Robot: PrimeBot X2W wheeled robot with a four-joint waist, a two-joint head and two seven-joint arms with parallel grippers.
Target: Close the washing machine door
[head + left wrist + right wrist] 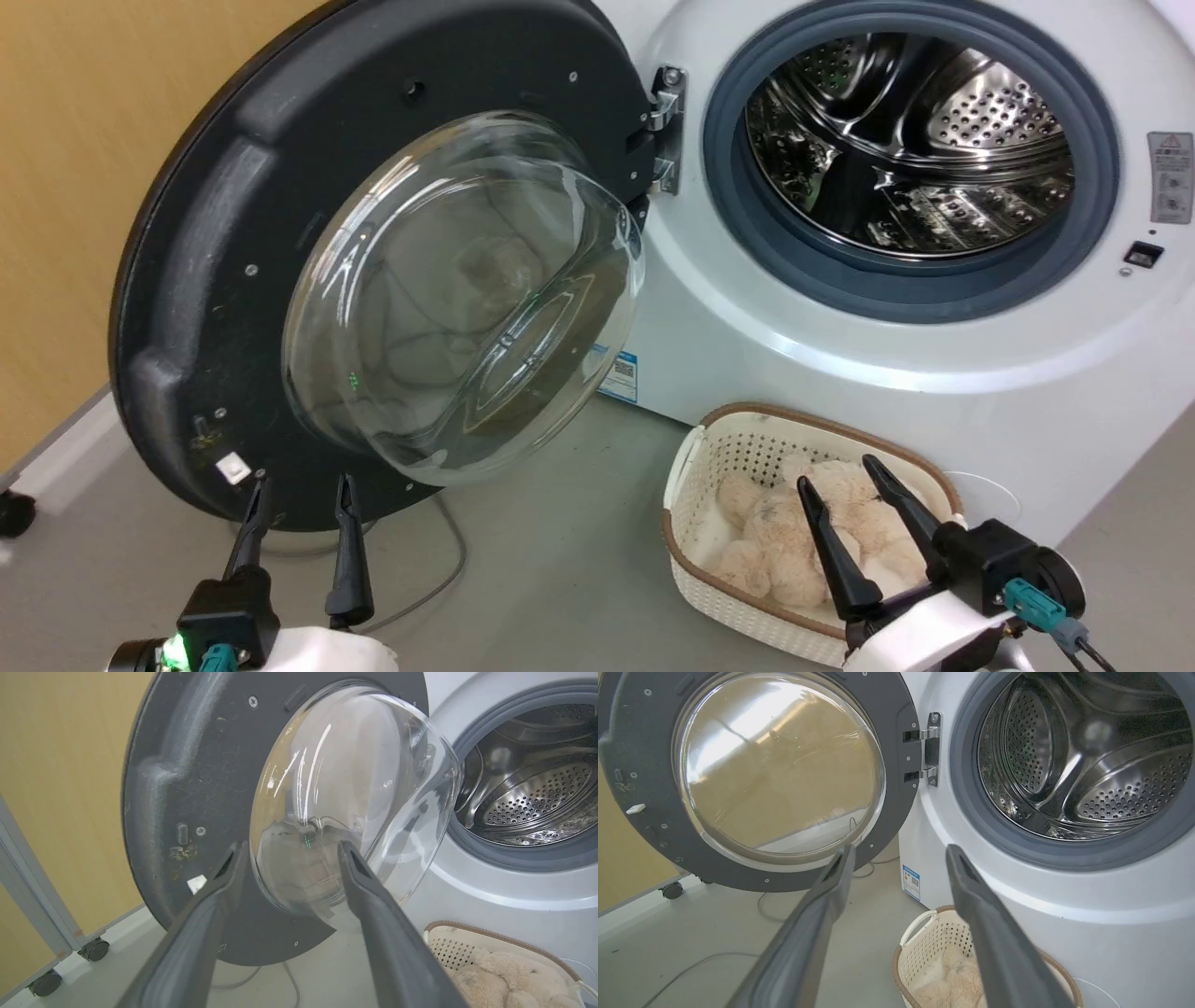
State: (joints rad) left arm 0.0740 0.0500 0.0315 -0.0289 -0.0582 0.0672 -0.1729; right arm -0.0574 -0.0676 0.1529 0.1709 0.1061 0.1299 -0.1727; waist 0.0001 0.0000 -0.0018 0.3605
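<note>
Left gripper (302, 481), spread and empty, is hovering under the open door (205, 280) at lower left, likely readying to push it rightward shut; right gripper (836, 471) is hanging spread, empty.

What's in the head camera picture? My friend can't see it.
The washing machine door hangs wide open, left of the white washing machine and its drum. Below, the left gripper and right gripper point up, open and empty, the right above a basket of fluffy toys.
</note>
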